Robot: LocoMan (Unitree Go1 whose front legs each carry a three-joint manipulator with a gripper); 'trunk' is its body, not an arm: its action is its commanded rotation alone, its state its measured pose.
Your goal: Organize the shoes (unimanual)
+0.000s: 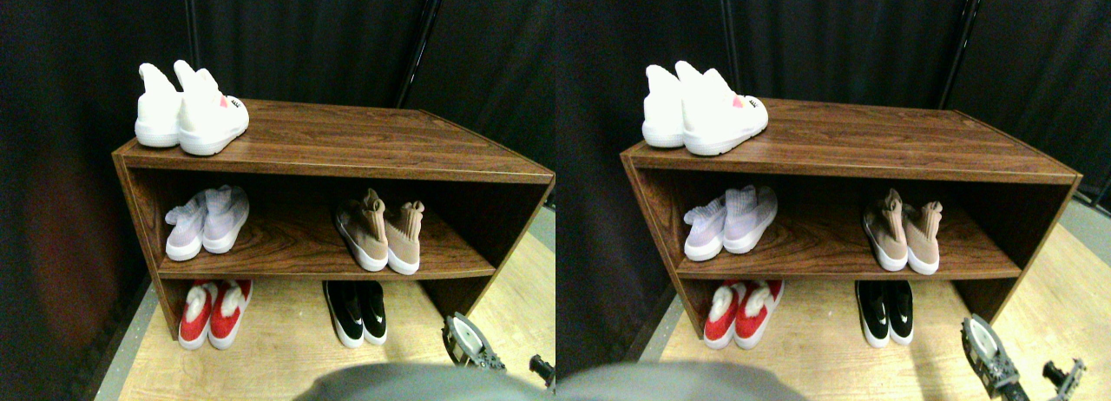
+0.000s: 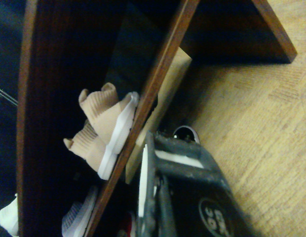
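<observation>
A brown wooden shelf (image 1: 347,141) is filling the middle of the frame, standing on a pale wood floor (image 1: 286,358) against dark curtains. The white shoes (image 1: 189,110) are sitting side by side on its top at the upper left. On the middle board, the pale lilac shoes (image 1: 207,220) are resting at the left and the tan shoes (image 1: 380,234) at the right, well apart from them. Underneath, on the floor, the red shoes (image 1: 214,310) are lying at the lower left and the black shoes (image 1: 356,312) are lying near the centre. The right gripper (image 1: 499,364) is hanging at the lower right corner of the frame, just above the floor, clear of every pair and holding nothing; I cannot tell how wide it is standing. In the wrist view the tan pair is showing just beyond the board's edge.
</observation>
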